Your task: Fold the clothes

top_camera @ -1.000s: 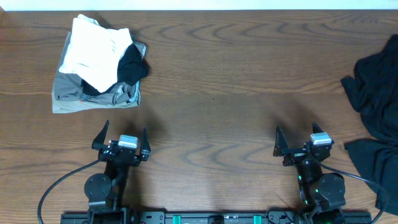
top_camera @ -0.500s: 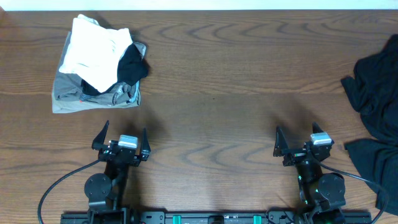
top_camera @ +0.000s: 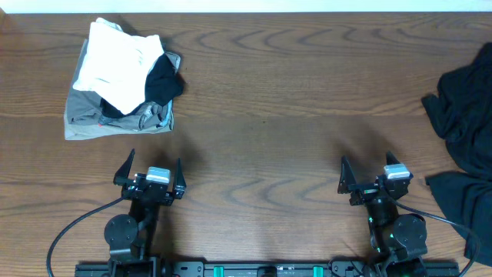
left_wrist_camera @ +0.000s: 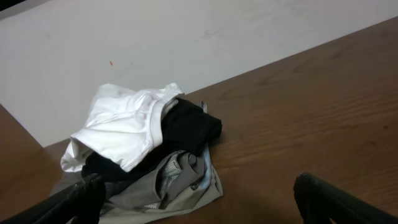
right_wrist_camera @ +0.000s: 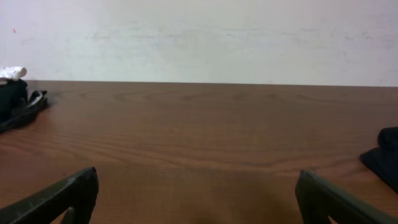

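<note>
The clothes, a crumpled black shirt (top_camera: 469,115), lie bunched at the table's right edge and run partly out of the overhead view. One dark corner of the shirt (right_wrist_camera: 384,158) shows at the far right of the right wrist view. My right gripper (top_camera: 367,160) stands open near the front edge, left of the shirt and apart from it, with only bare wood between its fingers (right_wrist_camera: 198,186). My left gripper (top_camera: 154,160) is open too, at the front left and holding nothing (left_wrist_camera: 199,199).
A pile sits at the back left: a white garment (top_camera: 115,61) on a grey one (top_camera: 92,123), with a dark piece (top_camera: 163,81) between them. It lies just ahead of my left gripper. The wooden table (top_camera: 261,92) ends at a pale wall (right_wrist_camera: 199,37).
</note>
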Motion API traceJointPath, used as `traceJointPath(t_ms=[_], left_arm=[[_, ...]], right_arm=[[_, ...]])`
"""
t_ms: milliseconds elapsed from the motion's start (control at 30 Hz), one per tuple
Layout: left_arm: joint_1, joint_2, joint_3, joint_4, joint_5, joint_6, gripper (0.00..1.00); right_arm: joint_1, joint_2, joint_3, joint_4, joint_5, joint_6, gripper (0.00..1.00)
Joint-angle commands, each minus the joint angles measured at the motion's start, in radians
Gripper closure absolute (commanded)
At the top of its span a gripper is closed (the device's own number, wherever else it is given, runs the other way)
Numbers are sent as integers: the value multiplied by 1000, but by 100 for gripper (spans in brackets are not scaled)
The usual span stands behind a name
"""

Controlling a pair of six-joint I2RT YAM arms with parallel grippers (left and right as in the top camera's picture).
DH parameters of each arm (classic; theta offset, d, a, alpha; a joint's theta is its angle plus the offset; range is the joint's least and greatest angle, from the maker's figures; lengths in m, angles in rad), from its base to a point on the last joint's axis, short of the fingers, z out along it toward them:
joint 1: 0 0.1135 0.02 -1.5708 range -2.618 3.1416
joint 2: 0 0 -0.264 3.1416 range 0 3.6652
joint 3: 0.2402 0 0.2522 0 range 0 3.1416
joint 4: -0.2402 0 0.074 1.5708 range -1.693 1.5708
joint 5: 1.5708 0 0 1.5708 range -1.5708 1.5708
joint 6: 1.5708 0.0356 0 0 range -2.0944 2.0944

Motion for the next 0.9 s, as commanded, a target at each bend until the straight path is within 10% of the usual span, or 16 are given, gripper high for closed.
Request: traceJointPath(t_ms=[0, 533, 867], left_arm=[[-3, 1, -11, -45, 13, 12, 2], [-3, 2, -10, -34, 227, 8, 2], [-3, 11, 50, 35, 284, -296, 2]], right_arm=[[-14, 0, -1, -4, 10, -9, 1], [-14, 0, -1, -5, -22, 27, 1], [-14, 0, 32, 165, -133, 179, 1]])
